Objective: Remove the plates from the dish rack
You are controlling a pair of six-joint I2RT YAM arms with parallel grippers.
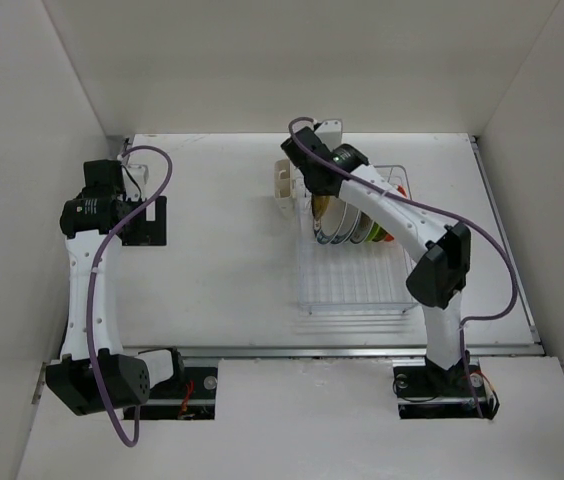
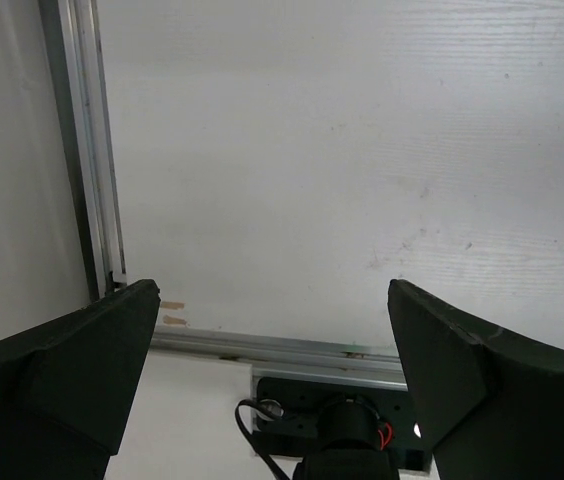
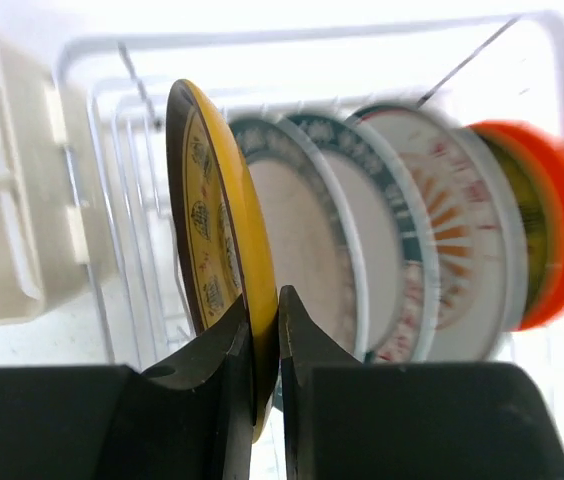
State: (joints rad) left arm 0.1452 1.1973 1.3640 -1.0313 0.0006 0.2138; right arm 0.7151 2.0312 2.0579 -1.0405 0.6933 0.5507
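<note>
a, left arm (image 1: 87, 290): raised from its base at the near left, long link leaning forward and slightly outward, wrist bent inward toward the centre line. Left gripper (image 2: 272, 295) pointed down and back toward the base, jaws spread wide, the two dark fingers (image 2: 72, 370) well apart at either side of the wrist view.

b, right arm (image 1: 392, 205): upright from its base at the near right to a raised elbow (image 1: 440, 265), then stretched forward and leftward, wrist pitched down. Right gripper (image 3: 264, 300) closed to a narrow slit, pinching the upper rim of the upright yellow plate (image 3: 212, 200), one finger on each face.
</note>
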